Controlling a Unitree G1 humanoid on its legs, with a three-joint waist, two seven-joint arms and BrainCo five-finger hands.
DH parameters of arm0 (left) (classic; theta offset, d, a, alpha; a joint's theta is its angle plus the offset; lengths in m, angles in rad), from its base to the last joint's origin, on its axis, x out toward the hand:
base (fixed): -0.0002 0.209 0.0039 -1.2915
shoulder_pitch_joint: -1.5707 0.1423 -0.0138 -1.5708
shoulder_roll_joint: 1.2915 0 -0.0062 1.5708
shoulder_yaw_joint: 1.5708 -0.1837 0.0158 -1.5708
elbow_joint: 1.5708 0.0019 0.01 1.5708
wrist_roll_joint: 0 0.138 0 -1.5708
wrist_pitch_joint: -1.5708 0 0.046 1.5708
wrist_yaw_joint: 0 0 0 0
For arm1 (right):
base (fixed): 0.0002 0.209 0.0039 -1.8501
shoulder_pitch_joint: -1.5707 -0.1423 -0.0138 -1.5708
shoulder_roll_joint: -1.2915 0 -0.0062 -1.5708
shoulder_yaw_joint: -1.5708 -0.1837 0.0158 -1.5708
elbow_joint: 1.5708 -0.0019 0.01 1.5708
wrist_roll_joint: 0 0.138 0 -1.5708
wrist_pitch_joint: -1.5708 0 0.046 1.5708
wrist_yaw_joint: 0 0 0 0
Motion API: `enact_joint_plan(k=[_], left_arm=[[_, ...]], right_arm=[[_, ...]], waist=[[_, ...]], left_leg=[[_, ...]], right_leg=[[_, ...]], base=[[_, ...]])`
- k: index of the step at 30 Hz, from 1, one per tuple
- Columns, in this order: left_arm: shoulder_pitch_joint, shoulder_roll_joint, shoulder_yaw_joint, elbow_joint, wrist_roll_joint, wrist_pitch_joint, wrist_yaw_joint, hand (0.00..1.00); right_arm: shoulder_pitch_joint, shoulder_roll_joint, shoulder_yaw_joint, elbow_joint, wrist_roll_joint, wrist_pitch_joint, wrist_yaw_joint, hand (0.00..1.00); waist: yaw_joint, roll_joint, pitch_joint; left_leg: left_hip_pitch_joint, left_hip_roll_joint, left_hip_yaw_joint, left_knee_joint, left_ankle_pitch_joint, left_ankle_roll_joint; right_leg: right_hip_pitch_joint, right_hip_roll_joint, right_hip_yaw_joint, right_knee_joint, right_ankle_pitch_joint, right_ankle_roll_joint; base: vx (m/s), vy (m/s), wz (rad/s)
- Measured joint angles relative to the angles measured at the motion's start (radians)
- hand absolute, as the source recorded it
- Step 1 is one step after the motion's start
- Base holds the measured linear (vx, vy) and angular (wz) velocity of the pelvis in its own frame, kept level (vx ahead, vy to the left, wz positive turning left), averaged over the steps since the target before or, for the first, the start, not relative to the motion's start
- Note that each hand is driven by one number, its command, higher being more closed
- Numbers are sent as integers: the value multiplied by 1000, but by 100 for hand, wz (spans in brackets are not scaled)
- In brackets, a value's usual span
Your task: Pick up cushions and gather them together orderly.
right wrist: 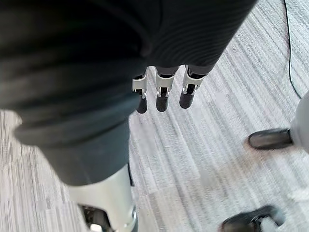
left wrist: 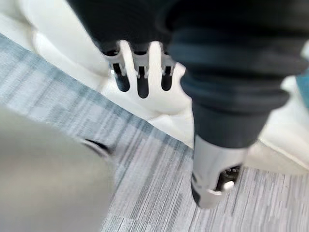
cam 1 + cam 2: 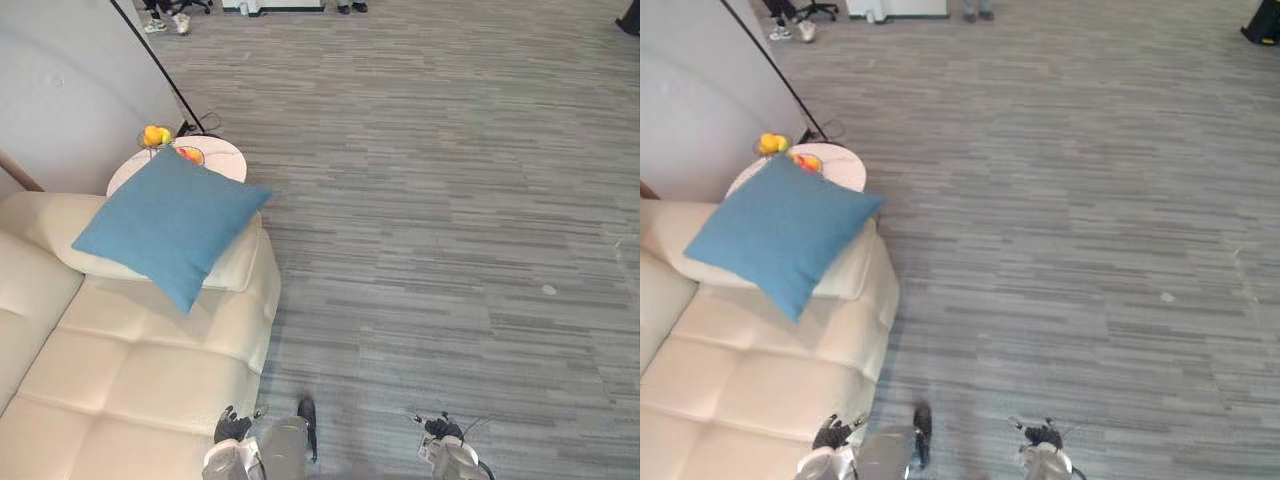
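A blue square cushion (image 3: pixel 170 224) lies tilted over the far armrest of the cream leather sofa (image 3: pixel 130 370) at the left; one corner hangs toward the seat. My left hand (image 3: pixel 232 428) hangs low by the sofa's front corner, well short of the cushion. In the left wrist view its fingers (image 2: pixel 141 79) are straight and hold nothing, with the sofa's edge (image 2: pixel 159 108) past them. My right hand (image 3: pixel 443 430) hangs over the grey carpet, fingers (image 1: pixel 161 92) relaxed and empty.
A small round white table (image 3: pixel 222 156) with a bowl of fruit (image 3: pixel 156 135) stands behind the sofa arm, against the wall. A black slanted pole (image 3: pixel 160 70) rises beside it. Shoes of people (image 3: pixel 165 22) show at the far edge. Grey carpet (image 3: pixel 450 200) spreads right.
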Motion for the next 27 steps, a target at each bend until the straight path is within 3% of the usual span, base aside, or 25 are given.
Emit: enact_joint_plan(k=[1, 3, 4, 5, 7, 9, 11, 12, 14, 16, 18, 20, 22, 24, 25, 26, 27], left_arm=[[0, -3, -1, 2, 1, 0, 0, 0], [5, -2, -11, 4, 2, 3, -1, 0], [5, -2, -12, 10, 1, 7, -1, 0], [9, -4, -9, 16, 0, 8, 0, 0], [9, -2, -8, 30, 0, 8, 1, 0], [8, -3, -5, 35, 0, 8, 1, 0], [5, -4, 4, 40, 0, 8, 0, 0], [7, -3, 12, 42, 1, 8, 1, 0], [12, -2, 34, 41, 1, 6, 3, 0], [36, -45, 53, 52, -1, 6, 7, 0], [34, -61, 53, 50, -2, 6, 21, 0], [24, -61, 52, 49, -7, 10, 19, 0], [26, -54, 49, 37, -9, 5, 20, 0], [27, -50, 26, 30, -9, 4, 19, 0], [26, -48, 12, 31, -9, 4, 19, 0], [21, -43, 2, 32, -8, 4, 19, 0], [15, -38, 3, 34, -8, 4, 19, 0]], right_arm=[[2, 0, 0, 0, -5, 0, 1, 0], [11, 1, 1, 0, -6, -1, 8, 0], [17, 3, 1, 0, -6, -1, 11, 0], [21, 5, 1, 0, -7, -1, 12, 0], [23, 5, 0, -2, -7, -2, 13, 0], [18, 3, 0, -1, -7, -5, 13, 0], [15, -3, -1, 0, -6, -6, 13, 0], [13, -7, -2, 1, -5, -7, 12, 0], [29, -9, -2, 4, -4, -6, 12, 0], [28, -35, -10, 7, -4, -4, 11, 0], [18, -43, -11, 8, -4, -2, 9, 0], [11, -35, -7, 8, -3, 1, 4, 0], [19, -22, -8, 8, -2, 2, -4, 0], [13, -28, -6, 7, -1, 2, -8, 0], [6, -33, -5, 7, -1, 1, -7, 0], [4, -37, -4, 7, -2, 1, -7, 0], [3, -34, 0, 9, -2, 2, -7, 0]], waist=[[7, 2, -1], [4, 7, 0], [1, 9, 2], [-1, 13, 2], [-8, 18, 5], [-18, 21, 6], [-23, 22, 4], [-24, 18, 4], [-25, -1, -6], [-22, 55, -51], [-23, 83, -57], [-24, 88, -50], [-24, 77, -38], [-23, 74, -39], [-24, 76, -38], [-23, 76, -38], [-17, 63, -35]], left_leg=[[37, -5, 12, -7, -16, 5], [123, -12, 9, -26, -62, 12], [167, -13, 1, -37, -81, 12], [216, -13, -9, -57, -94, 8], [296, -5, -30, -113, -96, 6], [335, 15, -68, -138, -102, 4], [344, 33, -118, -138, -124, -17], [349, 31, -160, -137, -141, -33], [353, 14, -227, -100, -195, -58], [349, 61, -284, -79, -211, -75], [287, 81, -295, 14, -193, -105], [181, 107, -239, 218, -152, -164], [130, 141, -114, 303, -158, -151], [92, 133, 11, 203, -154, -118], [82, 124, 44, 133, -134, -100], [68, 107, 108, 9, -72, -81], [65, 96, 134, -29, -26, -57]], right_leg=[[-26, -17, 16, 106, -7, 12], [-152, -64, 14, 455, 31, 107], [-208, -85, 4, 595, 32, 118], [-247, -106, -20, 652, 11, 96], [-290, -117, -70, 587, -35, 75], [-341, -87, -62, 430, -36, 62], [-384, -46, 19, 258, 18, 57], [-382, -29, 105, 149, 80, 58], [-380, -36, 176, 117, 192, 57], [-377, -20, 90, 177, 110, 28], [-353, -19, 30, 170, 87, 4], [-283, -25, -34, 119, 77, -10], [-184, -30, -99, 55, 74, -18], [-130, -34, -170, -12, 76, -15], [-124, -33, -190, -29, 78, -10], [-116, -31, -222, -53, 83, 1], [-109, -38, -228, -58, 86, 10]], base=[[466, 127, -27], [475, 106, -8], [461, 54, 17], [442, 34, 22], [303, -35, 30], [305, -125, 54], [293, -212, 80], [264, -297, 101], [307, -388, 108], [339, -359, 93], [286, -265, 86], [267, -313, 96], [172, -205, 87], [118, -111, 80], [123, -33, 77], [168, 7, 61], [199, 16, 61]])
